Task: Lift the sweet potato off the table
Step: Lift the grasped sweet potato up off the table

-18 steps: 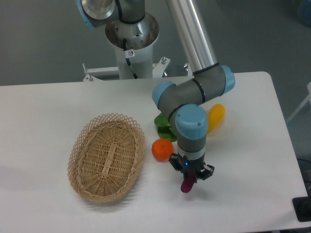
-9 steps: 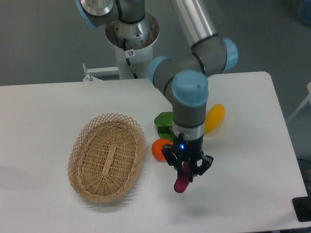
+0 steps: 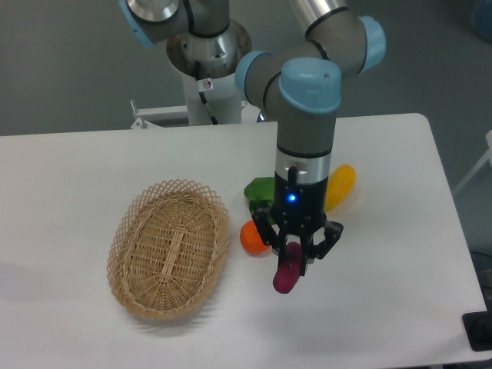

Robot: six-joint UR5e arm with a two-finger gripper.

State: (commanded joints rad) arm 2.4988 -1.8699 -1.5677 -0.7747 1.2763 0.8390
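The sweet potato [image 3: 285,277], a slim dark magenta tuber, hangs clear of the white table [image 3: 384,292] with its lower end pointing down. My gripper [image 3: 293,254] is shut on its upper end, just right of the basket and in front of the orange. A faint shadow lies on the tabletop below it.
An oval wicker basket [image 3: 169,247] stands to the left. A round orange fruit [image 3: 250,237] sits right behind the gripper, partly hidden by it. A green leafy item [image 3: 260,191] and a yellow oblong vegetable [image 3: 339,186] lie further back. The tabletop runs on below.
The arm has risen, carrying the sweet potato up off the table. The wrist stands higher and a little to the left of where it was one second ago.
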